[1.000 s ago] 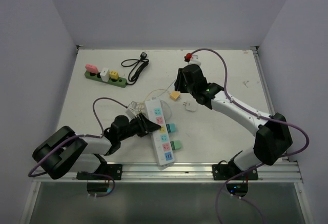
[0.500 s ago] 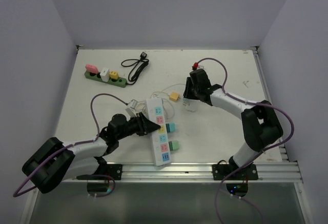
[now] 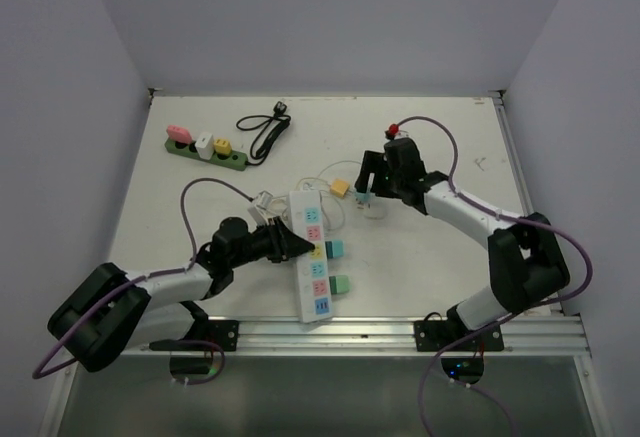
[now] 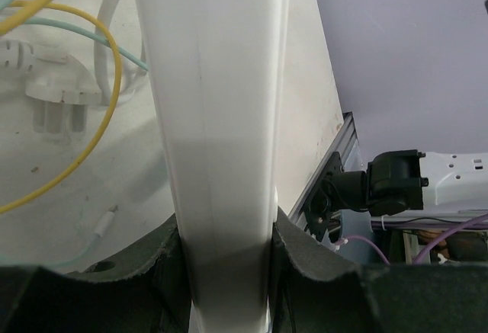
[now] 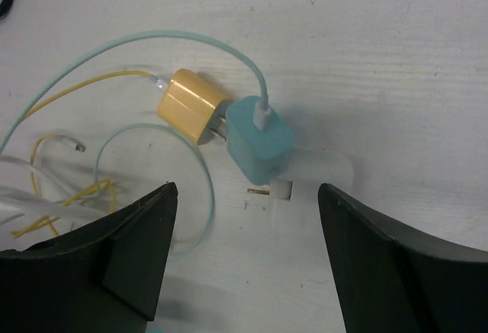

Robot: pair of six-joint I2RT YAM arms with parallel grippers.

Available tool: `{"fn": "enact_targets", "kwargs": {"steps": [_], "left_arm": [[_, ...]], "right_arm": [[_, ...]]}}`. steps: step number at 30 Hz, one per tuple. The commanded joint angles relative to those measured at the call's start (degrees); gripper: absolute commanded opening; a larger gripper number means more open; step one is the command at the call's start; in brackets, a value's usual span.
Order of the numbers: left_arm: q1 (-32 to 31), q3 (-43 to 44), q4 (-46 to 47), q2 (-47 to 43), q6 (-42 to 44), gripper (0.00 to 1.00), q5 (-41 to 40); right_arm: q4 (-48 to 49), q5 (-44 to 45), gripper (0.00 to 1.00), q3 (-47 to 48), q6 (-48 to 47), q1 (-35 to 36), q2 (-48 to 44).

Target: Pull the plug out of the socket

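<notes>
Left jaws pinch the white power strip (image 3: 320,292) in the lower centre. Right jaws are spread over a teal plug (image 5: 259,144) touching a yellow plug (image 5: 191,106) on the counter (image 5: 396,59).

Soft, even overhead light; table (image 3: 420,267) bright, shadows faint and short. Left wrist view blurs the close strip (image 4: 217,120); right wrist view is sharp at centre, dark below.

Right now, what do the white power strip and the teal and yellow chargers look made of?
White power strip: smooth moulded plastic, probably, with a soft sheen along its side. Teal charger and yellow charger: satin plastic, seemingly, with rounded moulded corners.
</notes>
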Motion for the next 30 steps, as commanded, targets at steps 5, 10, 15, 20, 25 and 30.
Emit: {"fn": "enact_targets", "kwargs": {"steps": [5,10,15,20,25,30], "left_arm": [[2.9,3.1,7.6,4.5,1.0,0.0,5.4],[4.6,5.3,8.9,6.1,0.9,0.0,7.5],[7.0,7.4,8.9,6.4,1.0,0.0,8.7],[8.4,9.3,9.5,7.5,1.7,0.0,9.2],[8.4,9.8,14.7,9.1,-0.5,0.0,11.6],[8.4,8.2,20.1,8.6,-3.4,0.0,14.0]], "right_arm": [[1.7,-2.8,0.8,-4.8,-0.5,-0.1,-13.8],[6.1,-10.7,0.81,-10.6,-0.5,0.0,-19.9],[11.8,-22.8,0.8,-17.1,0.8,0.0,-22.3],[19.4,-32.1,0.8,-22.8,2.4,0.1,-20.7],[28.8,-40.2,0.8,-27.9,5.4,0.5,-16.3],[35.7,-42.8,0.8,-28.1,6.2,0.6,-13.1]]}}
